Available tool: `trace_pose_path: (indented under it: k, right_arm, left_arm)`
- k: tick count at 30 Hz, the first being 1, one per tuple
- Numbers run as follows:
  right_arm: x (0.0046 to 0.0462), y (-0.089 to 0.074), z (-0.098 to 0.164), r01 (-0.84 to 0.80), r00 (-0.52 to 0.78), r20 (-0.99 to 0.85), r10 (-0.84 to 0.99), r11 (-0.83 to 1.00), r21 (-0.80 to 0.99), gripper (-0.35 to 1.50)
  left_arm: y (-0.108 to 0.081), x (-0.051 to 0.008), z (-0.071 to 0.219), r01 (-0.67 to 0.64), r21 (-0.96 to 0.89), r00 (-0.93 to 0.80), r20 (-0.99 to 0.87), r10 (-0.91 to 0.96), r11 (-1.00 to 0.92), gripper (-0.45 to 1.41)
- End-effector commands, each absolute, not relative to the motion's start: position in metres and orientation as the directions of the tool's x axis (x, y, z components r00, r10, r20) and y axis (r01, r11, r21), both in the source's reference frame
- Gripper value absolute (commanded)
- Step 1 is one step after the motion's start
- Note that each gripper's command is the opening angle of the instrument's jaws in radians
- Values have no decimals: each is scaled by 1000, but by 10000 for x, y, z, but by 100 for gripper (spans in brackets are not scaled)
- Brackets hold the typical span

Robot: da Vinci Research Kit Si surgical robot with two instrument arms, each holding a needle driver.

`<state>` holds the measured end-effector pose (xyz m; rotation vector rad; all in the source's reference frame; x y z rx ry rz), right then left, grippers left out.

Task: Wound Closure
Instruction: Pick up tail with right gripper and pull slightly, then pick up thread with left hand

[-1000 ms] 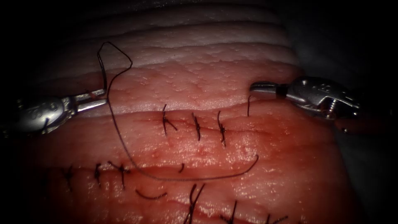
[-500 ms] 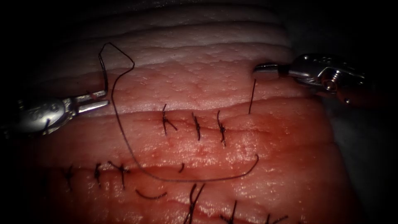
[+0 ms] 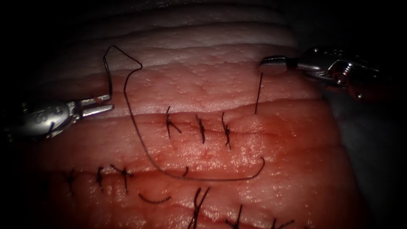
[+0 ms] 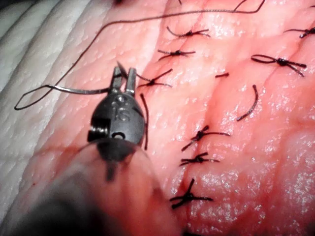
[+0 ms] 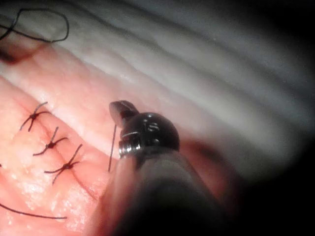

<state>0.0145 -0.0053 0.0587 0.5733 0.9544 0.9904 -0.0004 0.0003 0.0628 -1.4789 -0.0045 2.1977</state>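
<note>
Thread (image 3: pixel 257 91) taut from tissue (image 3: pixel 263 135) up into pinching right pincer (image 3: pixel 271 65); left pincer (image 3: pixel 99 106) nearly closed on needle, thread trailing.

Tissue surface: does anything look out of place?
Yes: a short cut end of thread lies loose on the tissue, tied into no stitch. Otherwise, the right tool holds thread rising from the tissue.

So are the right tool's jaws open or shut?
Shut: the right tool shows no gap, and the thread runs straight from it to the tissue.
</note>
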Motion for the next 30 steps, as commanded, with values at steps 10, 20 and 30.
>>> trace_pose_path:
  k: [10,20,30]
  right_arm:
    - [152,-54,588,-328,239,-672,701,710,624,109]
    - [135,-60,577,-312,220,-710,669,738,599,118]
    - [75,-84,546,-340,160,-743,650,743,577,116]
  left_arm:
    - [2,-11,635,-433,-278,-290,-858,424,-857,81]
    - [-4,19,626,-457,-230,-343,-846,409,-859,113]
    - [37,-7,663,-375,-177,-326,-894,308,-910,58]
